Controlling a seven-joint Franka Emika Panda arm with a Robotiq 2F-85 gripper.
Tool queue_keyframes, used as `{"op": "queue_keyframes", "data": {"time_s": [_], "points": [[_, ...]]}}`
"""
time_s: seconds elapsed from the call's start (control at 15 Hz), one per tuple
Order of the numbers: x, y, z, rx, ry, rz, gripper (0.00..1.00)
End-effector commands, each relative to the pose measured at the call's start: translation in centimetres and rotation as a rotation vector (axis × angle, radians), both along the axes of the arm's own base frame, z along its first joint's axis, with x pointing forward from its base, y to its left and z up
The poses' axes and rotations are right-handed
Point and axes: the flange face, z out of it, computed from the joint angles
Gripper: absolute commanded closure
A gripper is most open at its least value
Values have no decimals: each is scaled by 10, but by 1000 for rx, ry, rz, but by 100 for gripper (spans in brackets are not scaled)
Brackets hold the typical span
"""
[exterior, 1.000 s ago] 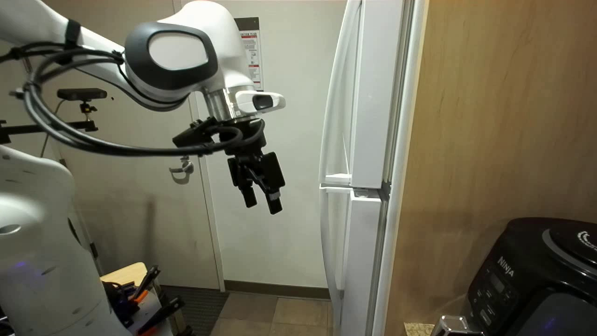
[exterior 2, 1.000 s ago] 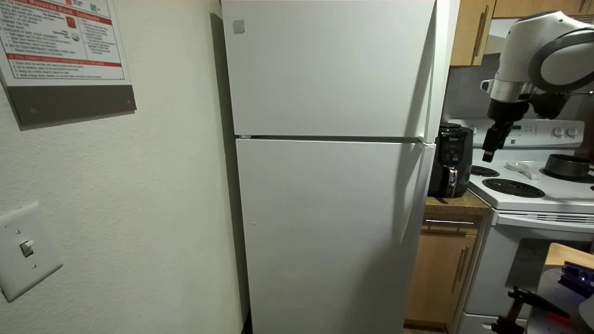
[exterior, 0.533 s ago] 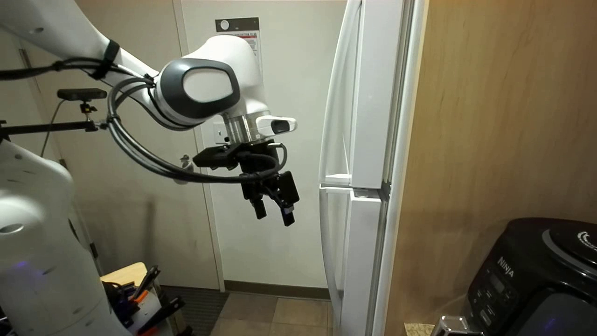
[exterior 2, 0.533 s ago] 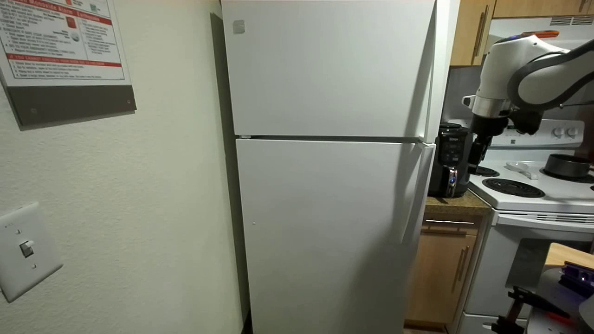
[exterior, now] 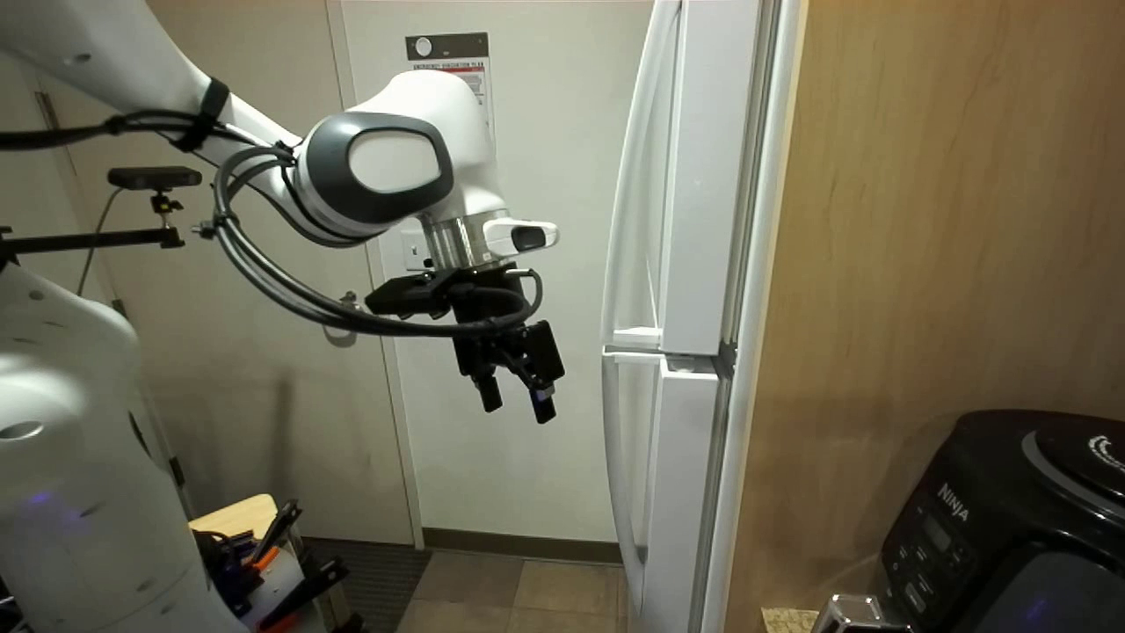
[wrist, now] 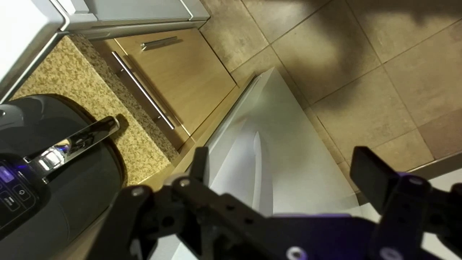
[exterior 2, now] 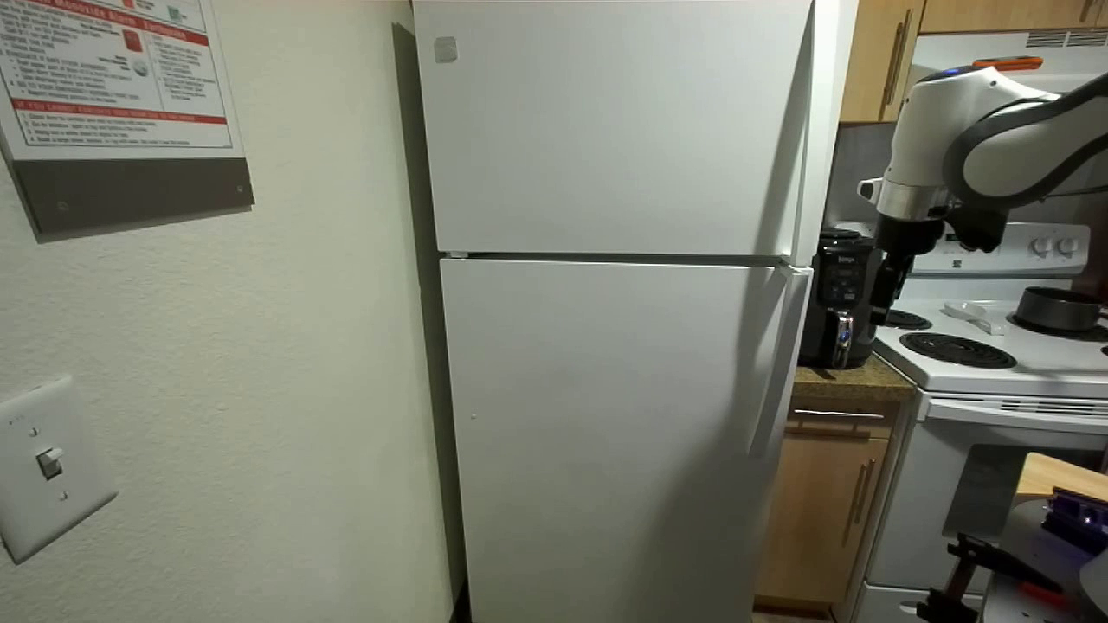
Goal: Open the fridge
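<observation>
The tall white fridge stands shut, its lower door (exterior 2: 597,415) and upper door (exterior 2: 615,130) both closed in both exterior views. In an exterior view it is seen edge-on (exterior: 690,483), with the long curved lower handle (exterior: 613,440) facing the arm. My gripper (exterior: 518,409) is open and empty, pointing down, apart from the fridge and a little below the height of the door seam. In an exterior view the gripper (exterior 2: 879,317) is right of the fridge. In the wrist view the lower handle (wrist: 257,169) lies below, between the spread fingers (wrist: 283,162).
A black air fryer (exterior: 993,527) stands on the counter (wrist: 144,155) beside the fridge. A white stove (exterior 2: 987,346) with a dark pot (exterior 2: 1060,309) is further right. A wall with a paper notice (exterior 2: 121,86) is on the fridge's far side. Cables hang from the arm.
Over the past second the arm has moved down and toward the fridge, mostly in the first half. Since then it has barely moved. The fridge doors have not changed.
</observation>
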Motion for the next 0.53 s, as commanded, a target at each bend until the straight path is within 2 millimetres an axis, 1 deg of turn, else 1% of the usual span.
{"op": "queue_keyframes", "data": {"time_s": [0.0, 0.27, 0.47], "points": [[6, 6, 0, 2, -25, 7, 0], [15, 15, 3, 0, -79, 34, 0], [23, 14, 1, -7, -114, 41, 0]]}}
